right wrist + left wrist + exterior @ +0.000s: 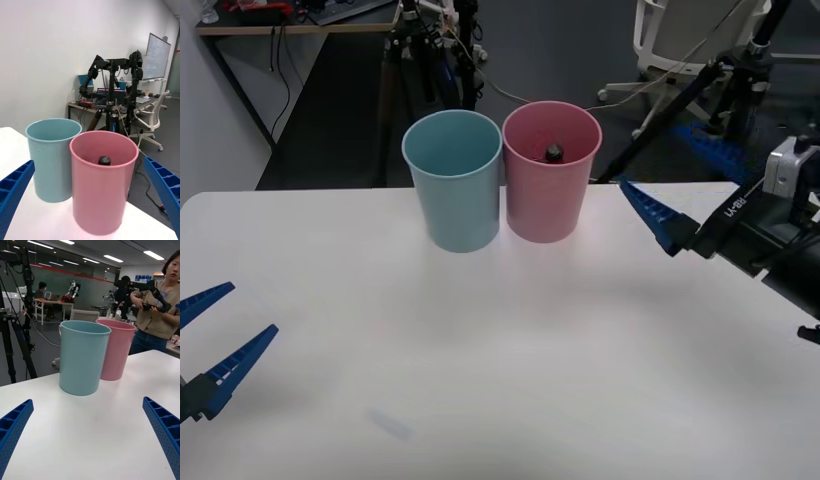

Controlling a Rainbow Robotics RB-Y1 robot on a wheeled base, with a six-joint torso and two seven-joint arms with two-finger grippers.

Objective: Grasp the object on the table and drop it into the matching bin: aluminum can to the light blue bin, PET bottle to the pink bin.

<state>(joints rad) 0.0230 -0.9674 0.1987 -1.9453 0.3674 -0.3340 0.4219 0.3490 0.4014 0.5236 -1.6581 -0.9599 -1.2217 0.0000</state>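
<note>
White and matte, the surface spread wide before us, with dark floor, tripods and an office chair beyond its far edge.

At the front view's left edge we kept our left claw well above the near part of the surface, its two blue ribbed fingers spread apart with nothing between them. From the left wrist view we saw those fingers at both corners, pointed toward the two bins well ahead.

Farther right, near the far edge of the surface, stood the light blue bin, upright and open at the top. The pink bin stood just beside it on its right, the two walls touching or nearly so; we could not tell which. Inside the pink bin we saw the PET bottle, of which just the dark grey cap showed below the rim. The right wrist view gave the same cap deep within the pink bin, with the light blue bin beside it.

At the right, our right claw hung above the surface just to the right of the pink bin, apart from it. Its blue fingers stood wide apart, gripping nothing.
</note>
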